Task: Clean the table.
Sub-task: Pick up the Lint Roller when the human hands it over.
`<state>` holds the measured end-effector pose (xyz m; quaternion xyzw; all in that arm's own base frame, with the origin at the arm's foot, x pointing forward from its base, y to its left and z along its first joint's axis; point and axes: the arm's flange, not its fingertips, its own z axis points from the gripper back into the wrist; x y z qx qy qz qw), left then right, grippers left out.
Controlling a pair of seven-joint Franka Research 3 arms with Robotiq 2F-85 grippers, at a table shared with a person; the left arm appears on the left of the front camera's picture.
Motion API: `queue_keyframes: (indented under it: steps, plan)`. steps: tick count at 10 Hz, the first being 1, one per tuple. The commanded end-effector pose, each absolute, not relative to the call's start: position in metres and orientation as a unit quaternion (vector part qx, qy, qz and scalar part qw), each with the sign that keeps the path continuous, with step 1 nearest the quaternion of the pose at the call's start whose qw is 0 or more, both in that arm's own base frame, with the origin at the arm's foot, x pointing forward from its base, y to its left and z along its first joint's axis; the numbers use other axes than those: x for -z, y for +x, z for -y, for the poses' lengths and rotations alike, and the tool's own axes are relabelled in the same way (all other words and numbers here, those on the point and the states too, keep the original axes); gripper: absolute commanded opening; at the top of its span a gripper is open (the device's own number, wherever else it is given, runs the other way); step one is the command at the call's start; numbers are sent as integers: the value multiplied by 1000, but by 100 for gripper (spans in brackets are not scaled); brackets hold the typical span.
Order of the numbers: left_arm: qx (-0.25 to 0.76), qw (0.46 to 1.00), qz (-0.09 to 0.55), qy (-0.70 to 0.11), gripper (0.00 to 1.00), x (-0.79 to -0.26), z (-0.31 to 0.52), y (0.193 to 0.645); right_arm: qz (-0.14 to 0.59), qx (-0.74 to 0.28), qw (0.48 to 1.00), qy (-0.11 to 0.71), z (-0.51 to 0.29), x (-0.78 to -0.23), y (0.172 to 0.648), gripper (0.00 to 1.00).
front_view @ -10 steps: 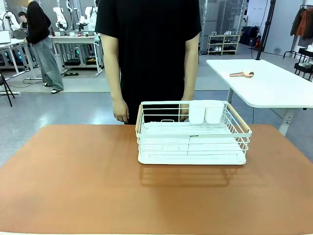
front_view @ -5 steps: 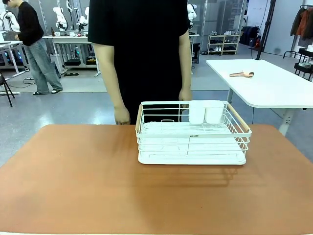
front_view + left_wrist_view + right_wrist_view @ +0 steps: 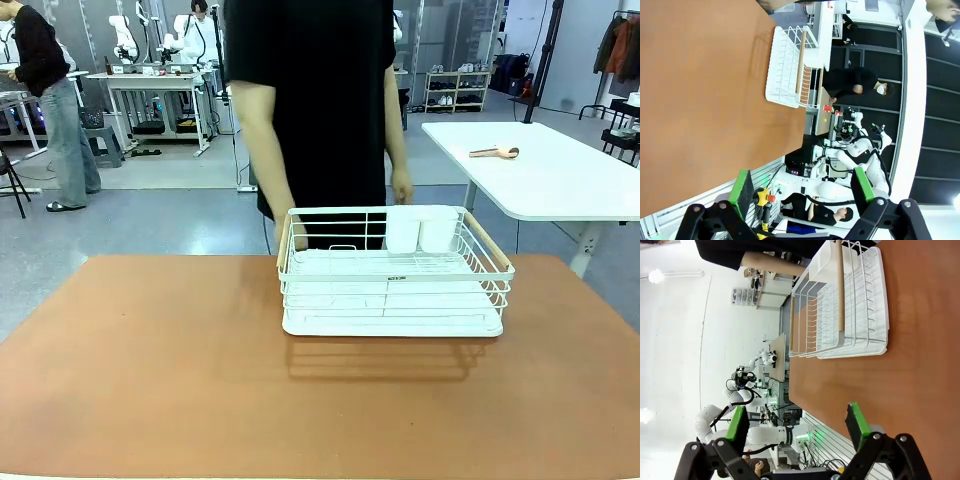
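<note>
Hovering left gripper [image 3: 803,189]: the two green-padded fingers are spread wide with nothing between them; the claw is held clear of the table top and touches nothing.
Right gripper [image 3: 797,424]: its fingers are likewise spread wide apart, with nothing pinched; it is held off the table top.
Wrist roll: in both wrist views the table is seen turned on its side.
Table [image 3: 180,370]: one terracotta top is seen, taking up the near half of the front view from 9 o'clock round to 3 o'clock.
Dish rack [image 3: 395,275]: one white wire rack with pale wooden side handles stands on the table, just past its centre toward 1 o'clock.
Rack contents: two white holders [image 3: 402,230] are set upright side by side in the rack's far right corner, at its 1 o'clock.
Person [image 3: 320,100]: one figure in a black top is seen standing at 12 o'clock, just behind the rack; one hand [image 3: 402,188] hangs loose above the rack's far rim, while the other arm is lowered behind the rack's far left corner.
White table [image 3: 560,180]: one is seen at 2 o'clock, apart from the terracotta one, with one small brownish object [image 3: 495,151] lying on it.
</note>
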<state>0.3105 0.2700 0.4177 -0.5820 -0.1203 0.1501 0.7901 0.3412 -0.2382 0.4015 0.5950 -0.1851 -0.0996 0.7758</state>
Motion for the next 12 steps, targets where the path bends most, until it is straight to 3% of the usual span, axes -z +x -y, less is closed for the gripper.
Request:
queue_keyframes:
  steps: [1,12]
  plan:
    - [-147,784,125,-590,100,-418,-270,307,192,98,772,599,236,-403,338,100]
    - [-147,784,125,-590,100,-418,-270,307,192,98,772,599,236,-403,338,100]
